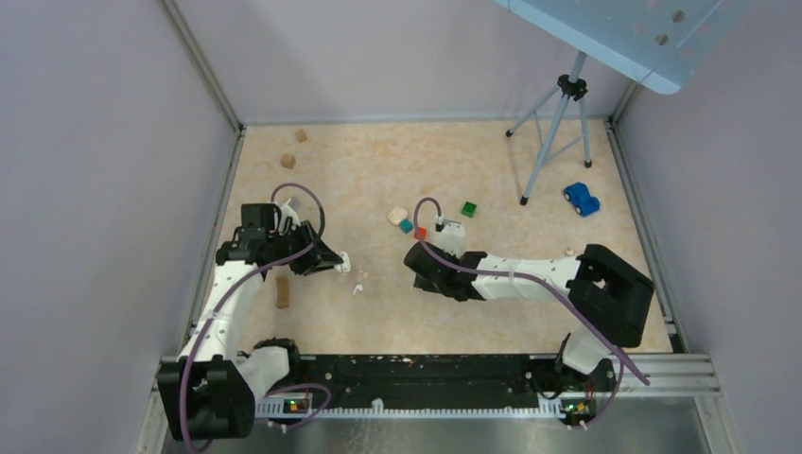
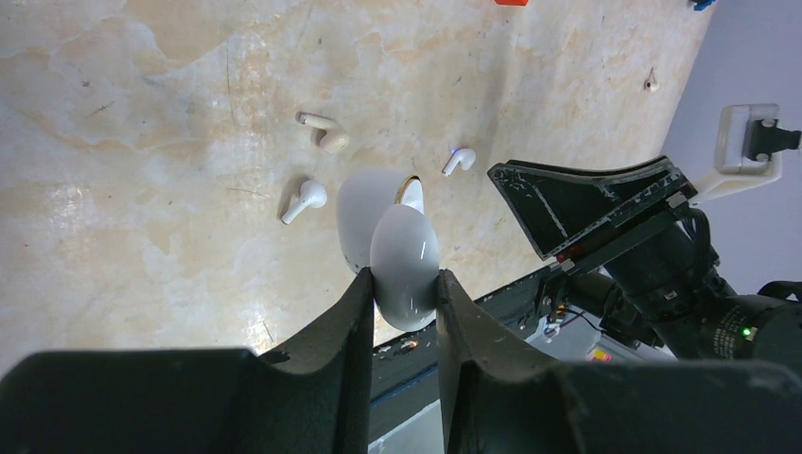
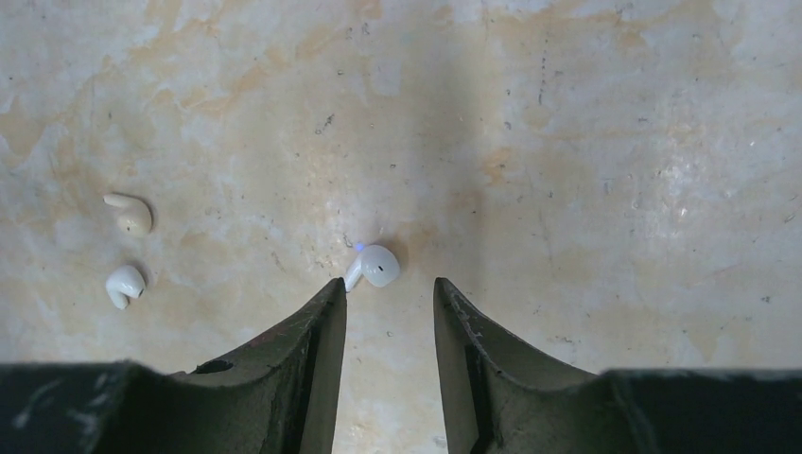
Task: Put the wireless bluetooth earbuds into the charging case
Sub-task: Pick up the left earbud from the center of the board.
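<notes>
My left gripper (image 2: 404, 279) is shut on the charging case (image 2: 405, 270), a pale rounded shell held well above the table with its lid (image 2: 364, 213) swung open; in the top view it sits at the left gripper's tip (image 1: 344, 257). One white earbud (image 3: 375, 266) lies on the table just past the fingertips of my right gripper (image 3: 388, 284), which is open and holds nothing. The stem of this earbud is close to the left fingertip (image 3: 333, 295). The other white earbud (image 3: 124, 284) lies further left, also visible in the left wrist view (image 2: 305, 200).
A beige earbud-shaped piece (image 3: 130, 215) lies beside the second earbud. Green (image 1: 469, 209), teal (image 1: 406, 225) and red (image 1: 421, 233) cubes and a cream block (image 1: 396, 216) sit behind the right arm. Wooden blocks (image 1: 282, 291), a blue toy car (image 1: 581, 199) and a tripod (image 1: 558, 132) stand around.
</notes>
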Robot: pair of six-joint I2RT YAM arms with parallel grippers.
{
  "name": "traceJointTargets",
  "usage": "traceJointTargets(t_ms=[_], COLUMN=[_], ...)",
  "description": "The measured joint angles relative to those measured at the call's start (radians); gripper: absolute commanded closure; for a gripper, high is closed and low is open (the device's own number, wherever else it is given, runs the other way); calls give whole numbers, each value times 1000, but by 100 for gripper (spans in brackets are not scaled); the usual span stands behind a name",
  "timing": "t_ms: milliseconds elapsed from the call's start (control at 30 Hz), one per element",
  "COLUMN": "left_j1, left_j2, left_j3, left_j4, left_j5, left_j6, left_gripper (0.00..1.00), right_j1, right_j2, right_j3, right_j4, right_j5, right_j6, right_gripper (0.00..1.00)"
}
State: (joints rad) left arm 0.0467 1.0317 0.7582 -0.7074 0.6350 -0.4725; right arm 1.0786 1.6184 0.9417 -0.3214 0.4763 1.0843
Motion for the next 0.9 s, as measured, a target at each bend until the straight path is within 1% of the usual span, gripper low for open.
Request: traceJointTargets(t_ms=[133,267,367,500,533,567,600,667,800,900], left_j1=[0,0,0,0,0,0,0,0,0,0], left_j2=[0,0,-2,-8,-8,-8,-8,-8,-8,-8], left_j3=[0,0,-5,-15,-16,-16,-16,-16,-16,-16], left_j4=[1,1,3,4,4,4,4,5,5,5], left_j5=[3,4,4,3,3,3,3,3,3,4], left_j6=[0,0,0,1,1,1,1,1,1,1], left_gripper=[93,93,93,93,93,93,93,93,93,93], right_j1=[0,0,0,0,0,0,0,0,0,0], right_j2=[0,17,60,79,80,81,84,89,109,142], right_j3=[-19,-18,-17,-7,-5,-4,-3,0,42,76], right_j4=[-1,19,29,45,45,49,53,62,71,75], right_j5=[-8,-18,-24,-31,-32,-34,-34,-34,-40,-67], right_j6=[66,93,96,88,85,78,69,48,-24,-137], right_gripper=[62,66,69,74,81,89,93,97,100,100])
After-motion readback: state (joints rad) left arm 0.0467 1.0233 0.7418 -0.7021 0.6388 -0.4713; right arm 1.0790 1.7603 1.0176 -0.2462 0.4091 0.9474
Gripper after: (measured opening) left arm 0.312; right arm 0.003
